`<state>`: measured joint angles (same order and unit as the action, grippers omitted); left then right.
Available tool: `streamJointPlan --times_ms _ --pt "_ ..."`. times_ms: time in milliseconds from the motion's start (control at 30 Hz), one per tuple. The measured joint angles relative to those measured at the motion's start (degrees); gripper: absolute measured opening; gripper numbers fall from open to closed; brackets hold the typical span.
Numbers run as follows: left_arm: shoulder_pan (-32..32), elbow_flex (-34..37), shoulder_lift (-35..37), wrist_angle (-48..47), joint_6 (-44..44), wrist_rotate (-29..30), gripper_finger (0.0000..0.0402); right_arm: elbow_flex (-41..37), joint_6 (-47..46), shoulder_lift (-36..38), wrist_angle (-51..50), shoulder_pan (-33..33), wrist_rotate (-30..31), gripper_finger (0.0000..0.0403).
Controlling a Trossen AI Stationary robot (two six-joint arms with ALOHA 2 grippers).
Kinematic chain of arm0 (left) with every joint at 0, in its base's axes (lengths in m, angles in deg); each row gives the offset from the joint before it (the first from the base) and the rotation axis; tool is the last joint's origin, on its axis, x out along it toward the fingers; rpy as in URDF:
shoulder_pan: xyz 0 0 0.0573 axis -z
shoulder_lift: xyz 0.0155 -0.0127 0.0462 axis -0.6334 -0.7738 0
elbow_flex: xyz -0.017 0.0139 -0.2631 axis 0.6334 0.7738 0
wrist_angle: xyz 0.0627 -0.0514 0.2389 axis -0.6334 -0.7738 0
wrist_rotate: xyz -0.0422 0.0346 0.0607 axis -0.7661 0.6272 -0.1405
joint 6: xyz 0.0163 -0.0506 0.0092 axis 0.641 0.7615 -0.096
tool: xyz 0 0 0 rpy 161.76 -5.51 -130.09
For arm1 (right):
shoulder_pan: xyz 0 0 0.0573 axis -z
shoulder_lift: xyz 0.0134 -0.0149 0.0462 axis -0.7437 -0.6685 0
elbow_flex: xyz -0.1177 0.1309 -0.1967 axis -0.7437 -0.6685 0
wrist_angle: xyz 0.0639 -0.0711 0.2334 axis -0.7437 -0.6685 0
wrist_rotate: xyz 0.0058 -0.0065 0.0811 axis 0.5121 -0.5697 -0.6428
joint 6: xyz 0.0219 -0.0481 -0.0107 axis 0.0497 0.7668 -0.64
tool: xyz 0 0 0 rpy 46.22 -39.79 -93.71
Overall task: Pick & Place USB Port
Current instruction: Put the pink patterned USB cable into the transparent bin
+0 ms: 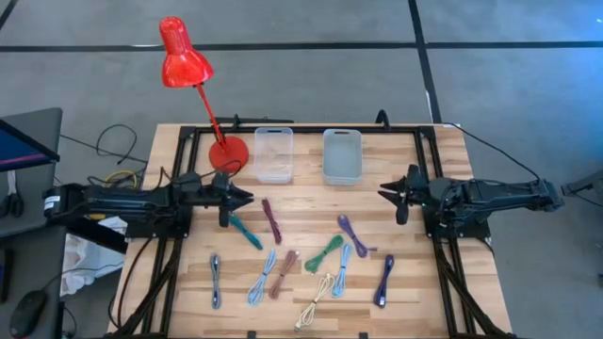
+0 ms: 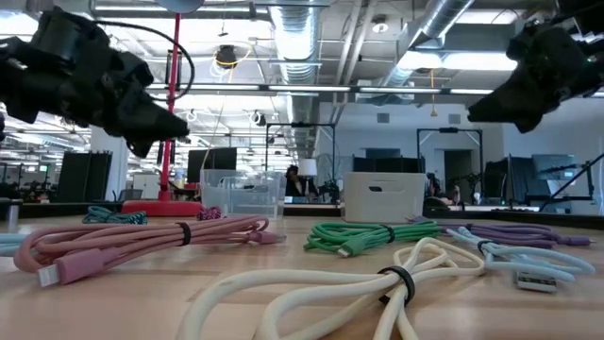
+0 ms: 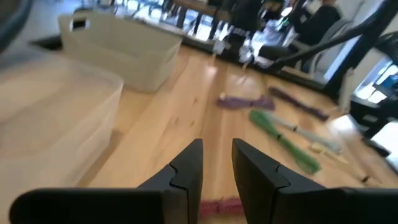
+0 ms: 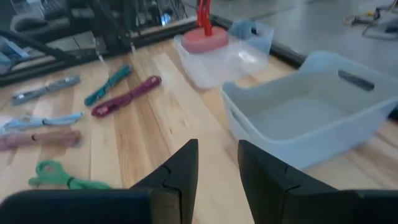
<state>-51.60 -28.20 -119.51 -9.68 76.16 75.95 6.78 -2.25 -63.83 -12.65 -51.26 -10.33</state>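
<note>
Ten bundled USB cables are counted on the wooden surface, spread over its near half: teal, maroon, purple, green, grey, two light blue, pink, cream and dark blue. Each is coiled long and narrow and tied at the middle. Two bins are seen at the far side, a clear one on the left and a grey one on the right. One red lamp is stood left of the clear bin. The left end effector is held above the teal cable, fingers slightly apart and empty. The right end effector is held near the grey bin, fingers likewise slightly apart, nothing clamped.
</note>
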Motion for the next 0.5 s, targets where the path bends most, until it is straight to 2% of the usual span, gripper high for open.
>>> streamJointPlan --times_ms 267,500 --pt "0.35 -5.13 -9.18 0.48 0.64 1.8 0.0091 0.0 2.85 -0.2 2.51 1.18 0.04 0.0107" --pt "5.06 -11.48 -18.78 0.43 1.68 1.54 0.0139 0.0 5.19 -0.2 2.52 1.93 0.16 0.0107"
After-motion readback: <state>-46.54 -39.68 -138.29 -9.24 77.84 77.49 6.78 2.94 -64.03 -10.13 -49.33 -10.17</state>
